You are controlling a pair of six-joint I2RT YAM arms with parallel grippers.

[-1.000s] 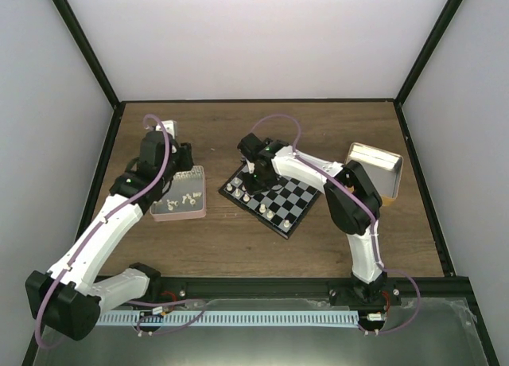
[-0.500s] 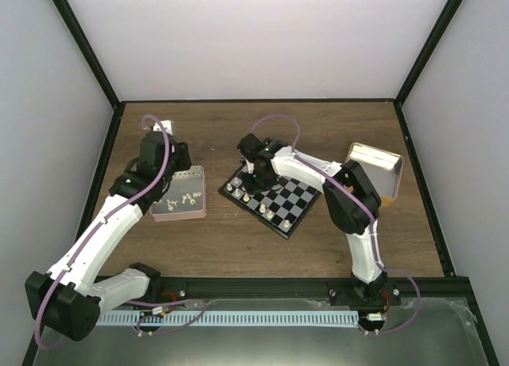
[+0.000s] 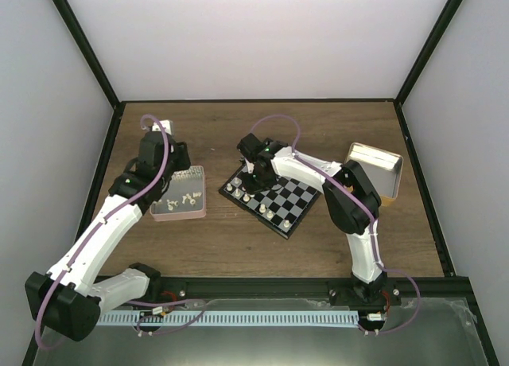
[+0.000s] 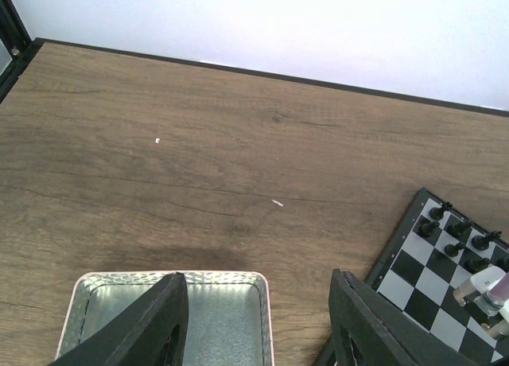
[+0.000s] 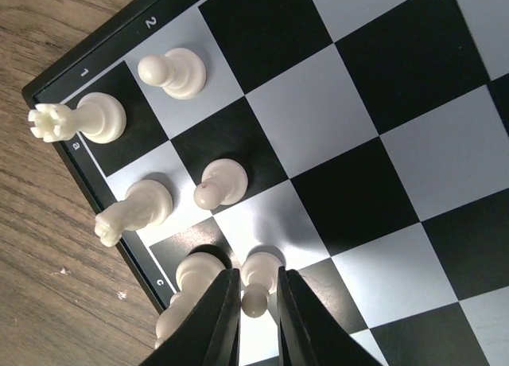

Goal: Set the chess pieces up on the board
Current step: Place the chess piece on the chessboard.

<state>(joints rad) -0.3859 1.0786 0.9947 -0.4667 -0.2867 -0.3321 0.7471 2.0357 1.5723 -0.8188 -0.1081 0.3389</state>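
The right jaws stand narrowly apart around a small cream-white pawn (image 5: 256,282), which stands upright between them on the flat chessboard of black and pale checks (image 5: 374,87). The slack looks thin, so lifting away at a slant could drag or topple the pawn. Another cream-white piece (image 5: 197,272) sits just outside one jaw, and a sideways drift may knock it. The left jaws hang apart and empty above a pink-rimmed metal tray (image 4: 223,274).

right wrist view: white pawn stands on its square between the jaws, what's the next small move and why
Probably open the right gripper wider, then lift straight up: the pawn stands upright on the board, and a neighbouring white piece sits close beside it.
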